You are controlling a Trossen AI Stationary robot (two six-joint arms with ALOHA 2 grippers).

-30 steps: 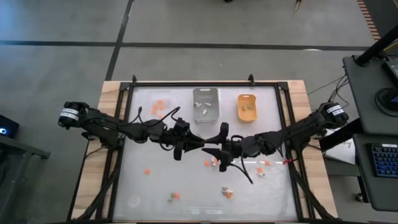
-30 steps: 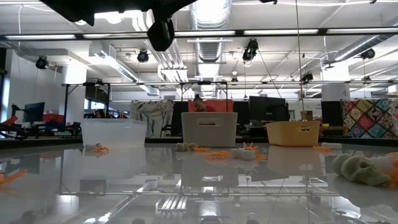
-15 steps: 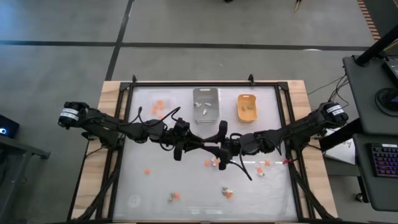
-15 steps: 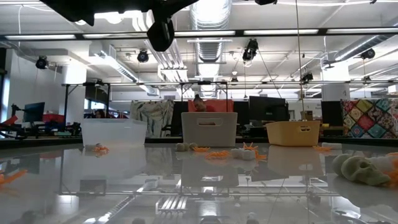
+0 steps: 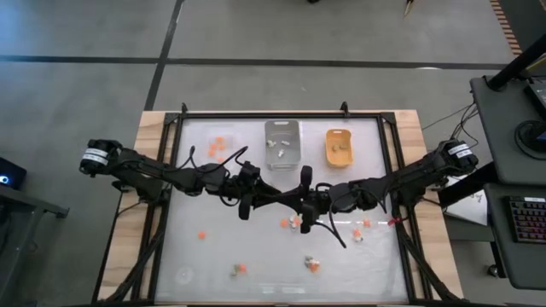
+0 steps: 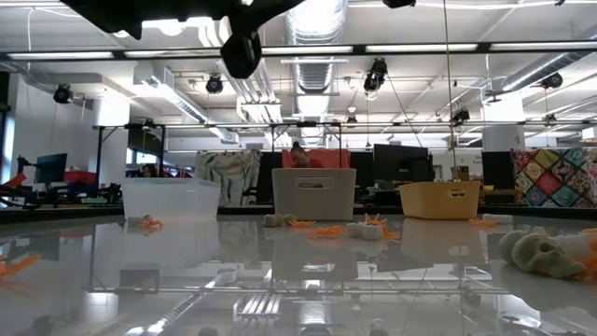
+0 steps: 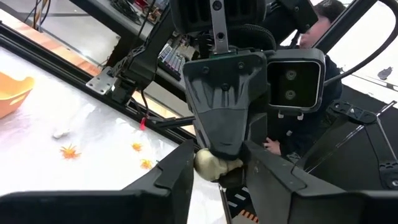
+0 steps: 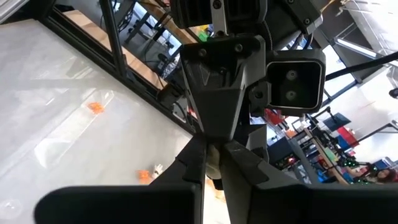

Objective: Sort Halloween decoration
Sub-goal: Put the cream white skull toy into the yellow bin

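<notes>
Left wrist view: skull trinket between both jaws

Three trays stood on the worktop; two arms met, one pale trinket between their fingers.

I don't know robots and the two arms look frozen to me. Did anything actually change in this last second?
Yes. The right gripper edged toward the left gripper and closed its fingers, spread a second ago, on the pale trinket between the two. The left arm, the trays and the loose trinkets stayed put.
</notes>
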